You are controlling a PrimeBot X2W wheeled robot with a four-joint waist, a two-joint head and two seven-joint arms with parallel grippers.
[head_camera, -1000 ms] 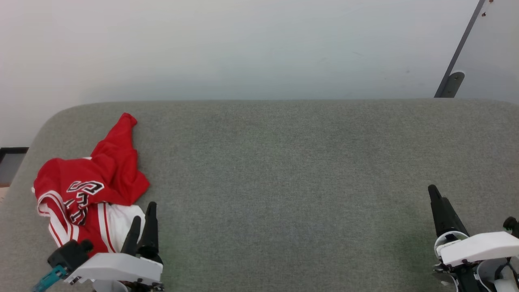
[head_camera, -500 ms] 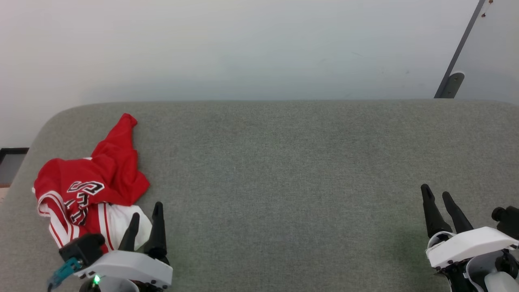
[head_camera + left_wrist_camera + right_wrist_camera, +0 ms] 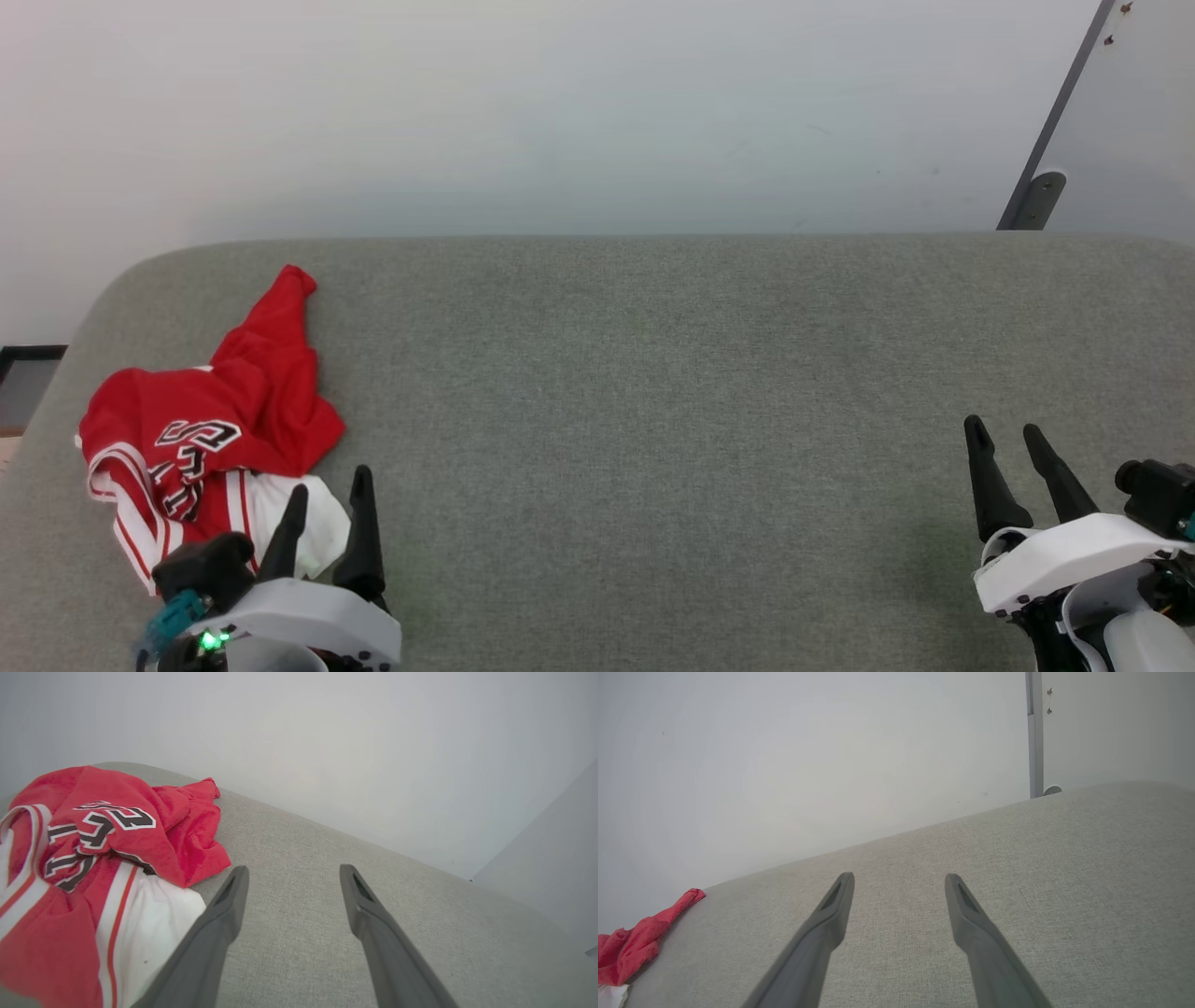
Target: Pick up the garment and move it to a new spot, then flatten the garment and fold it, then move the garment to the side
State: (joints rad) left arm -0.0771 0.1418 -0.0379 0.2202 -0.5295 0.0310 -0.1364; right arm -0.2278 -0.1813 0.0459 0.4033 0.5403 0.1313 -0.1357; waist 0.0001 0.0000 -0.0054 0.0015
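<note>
Illegible crumpled lettering (image 3: 198, 434) on garment (image 3: 266, 401)

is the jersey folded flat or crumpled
Crumpled: the jersey lies in a heap, red cloth bunched over its lettering and white panel.

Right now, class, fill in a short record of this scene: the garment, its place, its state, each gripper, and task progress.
garment: red jersey with white panels and black-and-white lettering
place: left end of the grey padded surface
state: crumpled in a heap, not flattened or folded
left gripper: jaws open, empty, beside the jersey's white panel
right gripper: jaws open, empty, over bare surface far from the jersey
task progress: jersey not yet picked up
</note>
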